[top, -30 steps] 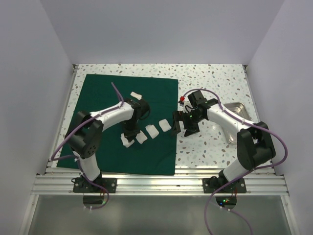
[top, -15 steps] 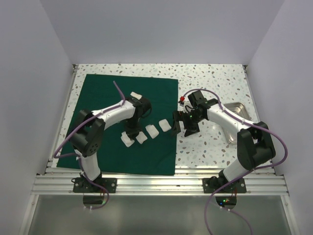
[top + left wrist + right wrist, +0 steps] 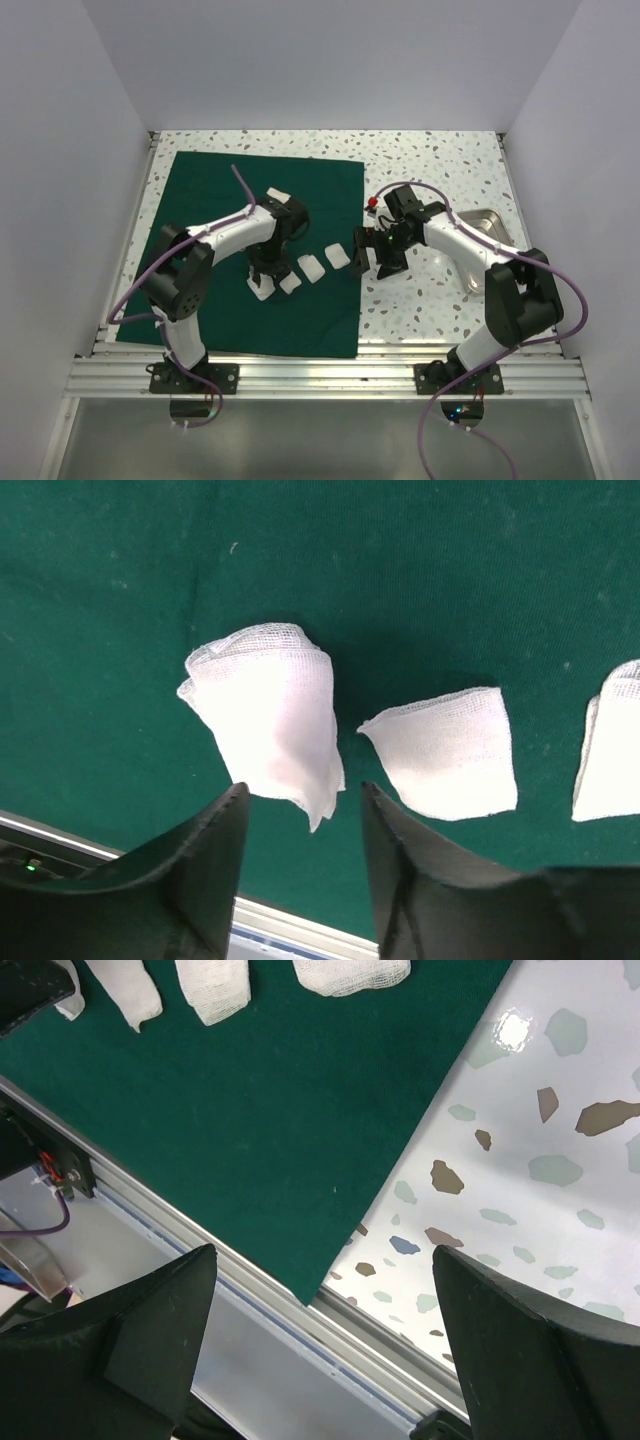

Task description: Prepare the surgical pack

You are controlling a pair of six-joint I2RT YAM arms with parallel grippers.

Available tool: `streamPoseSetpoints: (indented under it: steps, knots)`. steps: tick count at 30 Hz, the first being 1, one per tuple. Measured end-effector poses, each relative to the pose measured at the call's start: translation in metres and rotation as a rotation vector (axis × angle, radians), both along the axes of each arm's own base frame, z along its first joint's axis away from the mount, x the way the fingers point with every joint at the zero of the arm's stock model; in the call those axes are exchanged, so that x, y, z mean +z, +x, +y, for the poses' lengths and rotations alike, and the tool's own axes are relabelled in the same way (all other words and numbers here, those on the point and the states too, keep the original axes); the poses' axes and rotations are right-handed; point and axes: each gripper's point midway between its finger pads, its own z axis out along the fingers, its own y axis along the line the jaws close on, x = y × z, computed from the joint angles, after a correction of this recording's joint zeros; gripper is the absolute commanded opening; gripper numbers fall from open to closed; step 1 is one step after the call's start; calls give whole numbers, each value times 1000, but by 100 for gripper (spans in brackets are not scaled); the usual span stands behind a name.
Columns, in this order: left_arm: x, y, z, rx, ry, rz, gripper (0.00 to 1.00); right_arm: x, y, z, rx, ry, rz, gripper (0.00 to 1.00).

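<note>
Surgical pack point(image 3: 200, 200) lies spread flat beneath the left gripper point(image 3: 300, 800), jaws apart above gauze squares point(image 3: 447, 750). The right gripper point(image 3: 320, 1260), likewise apart, hovers over its right edge. Folding apparently not begun.

No legible txt or labels, far as visible.

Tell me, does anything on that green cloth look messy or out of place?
Yes: the gauze square nearest the left claw is bunched and rumpled, while its neighbour lies flat. One stray square sits apart from the row, farther back.
</note>
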Motion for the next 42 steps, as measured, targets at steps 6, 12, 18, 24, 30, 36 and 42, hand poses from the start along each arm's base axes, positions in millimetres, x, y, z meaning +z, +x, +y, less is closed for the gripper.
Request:
streamPoseSetpoints:
  steps: [6, 12, 18, 24, 30, 36, 42]
  knots:
    - [21, 2, 2, 3, -22, -59, 66, 0, 0, 0, 0, 0, 0, 93]
    - [53, -6, 11, 18, -128, -178, 56, 0, 0, 0, 1, 2, 2, 93]
    - [41, -23, 43, 130, -334, -275, 60, 2, -3, 2, 6, 16, 14, 93]
    - [23, -18, 36, 102, -443, -312, 58, 2, -7, 1, 7, 13, 31, 93]
    - [10, -6, 30, 68, -487, -316, 54, 2, -9, 0, 7, 9, 40, 93]
    - [-1, 0, 39, 74, -471, -298, 49, 7, -11, -1, 6, 11, 33, 93]
    - [-5, -1, 40, 72, -464, -282, 47, 7, -11, -1, 5, 12, 35, 93]
